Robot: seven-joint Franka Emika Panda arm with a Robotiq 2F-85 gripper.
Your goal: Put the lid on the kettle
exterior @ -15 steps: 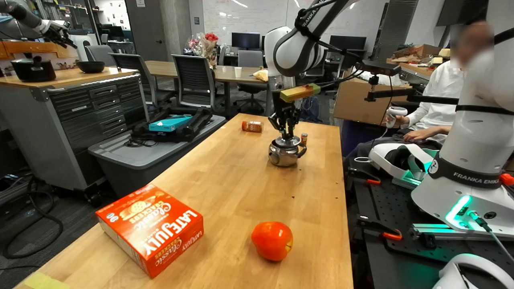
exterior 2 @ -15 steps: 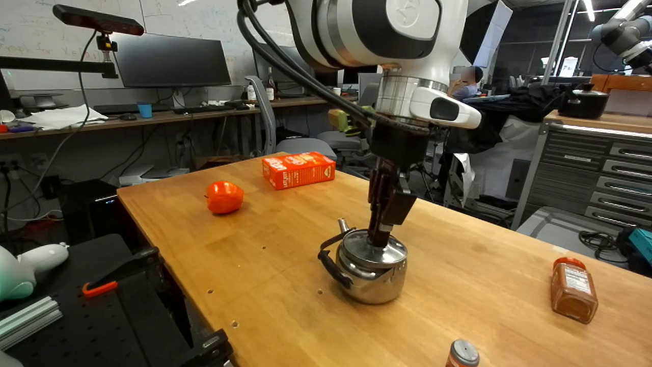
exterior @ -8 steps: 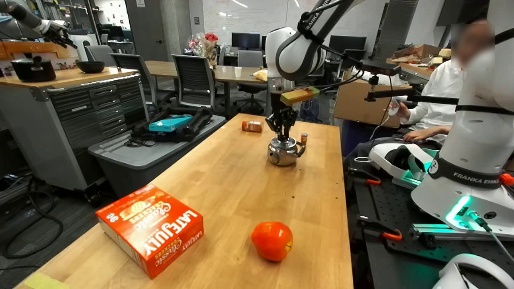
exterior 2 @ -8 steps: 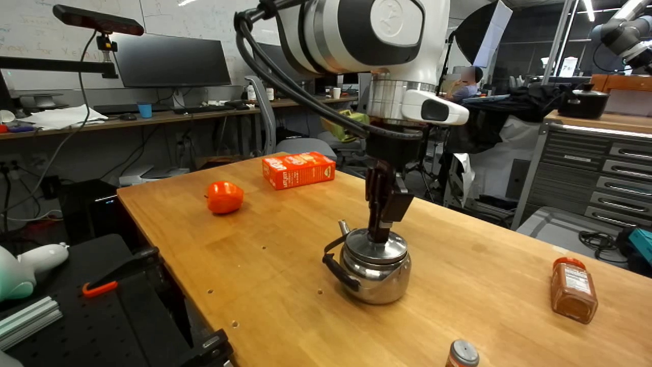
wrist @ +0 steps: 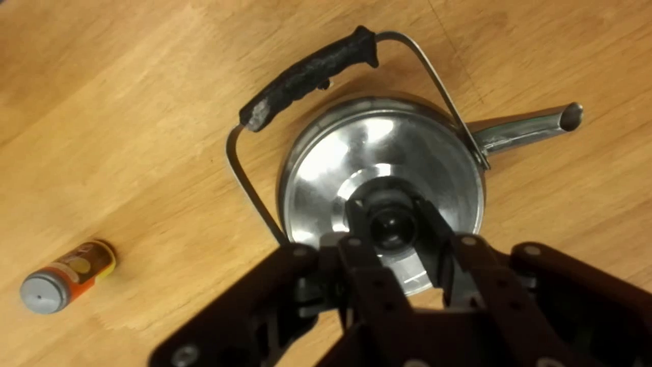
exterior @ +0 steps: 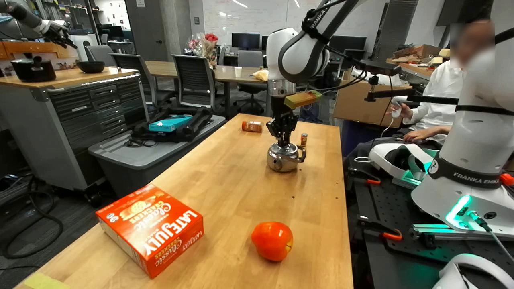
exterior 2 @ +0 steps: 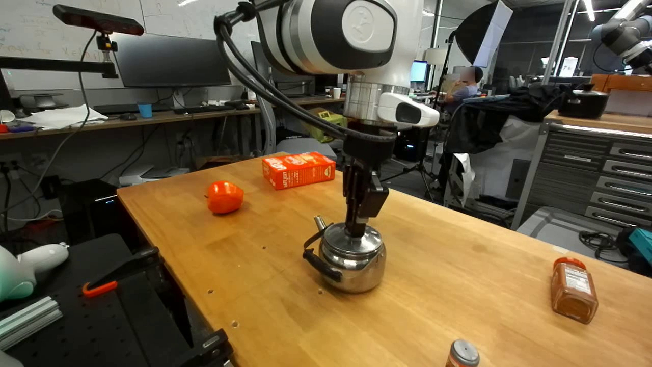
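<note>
The silver kettle (exterior 2: 356, 278) stands upright on the wooden table; it also shows in an exterior view (exterior: 281, 163) and in the wrist view (wrist: 524, 133), its black handle folded down to one side. The round silver lid (wrist: 438, 153) lies over the kettle's mouth and looks flat and centred in an exterior view (exterior 2: 368, 244). My gripper (wrist: 389, 204) points straight down over it, with the lid's dark knob between its fingers, which look closed on it. The gripper shows at the lid in both exterior views (exterior: 283, 143) (exterior 2: 355, 232). The lid's near edge is partly hidden by the fingers.
A small grey-capped bottle (wrist: 69, 278) stands near the kettle's handle side. A spice jar (exterior 2: 574, 290) lies farther off. An orange-red bell pepper and a red cracker box (exterior: 150, 230) sit toward the table's other end.
The lid was raised and tilted above the kettle one second ago; now it lies level on top. In the last half second kettle, lid and gripper have shifted together toward the bell pepper and box.
</note>
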